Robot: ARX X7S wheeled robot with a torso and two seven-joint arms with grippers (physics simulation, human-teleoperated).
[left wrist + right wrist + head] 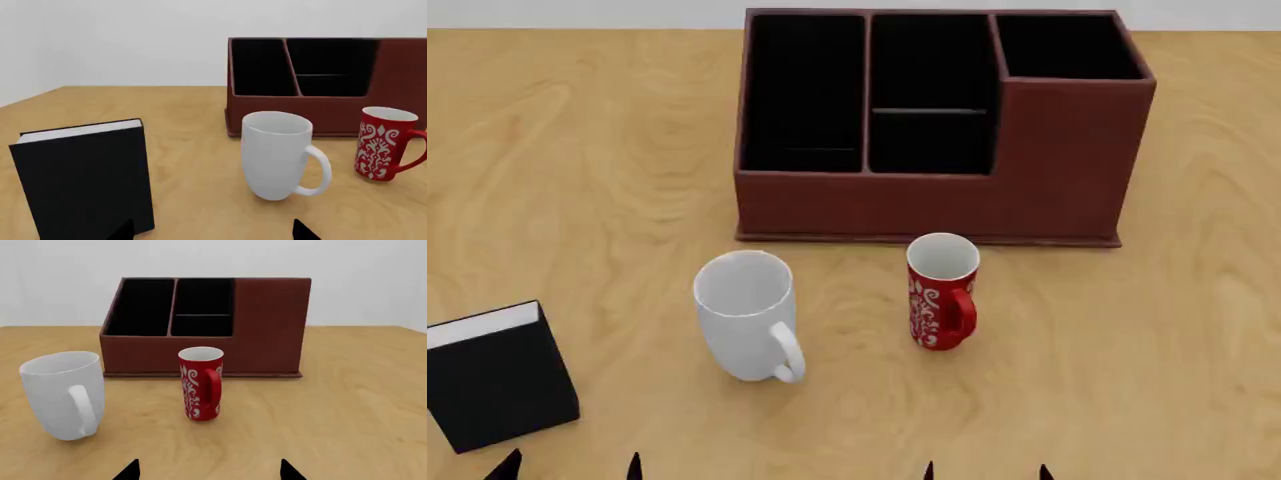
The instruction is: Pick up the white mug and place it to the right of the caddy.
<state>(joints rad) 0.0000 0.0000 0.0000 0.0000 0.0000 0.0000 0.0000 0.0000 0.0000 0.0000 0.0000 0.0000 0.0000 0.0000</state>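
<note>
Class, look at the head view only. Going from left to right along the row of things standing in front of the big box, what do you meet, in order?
Black book → white mug → red mug. The caddy stands behind both mugs, so it has no place in the row.

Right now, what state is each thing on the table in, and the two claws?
white mug: upright, empty, not held.
red mug: upright, empty, in front of the caddy.
caddy: upright, visible compartments empty.
black book: standing, closed.
left claw: open, holding nothing.
right claw: open, holding nothing.
</note>
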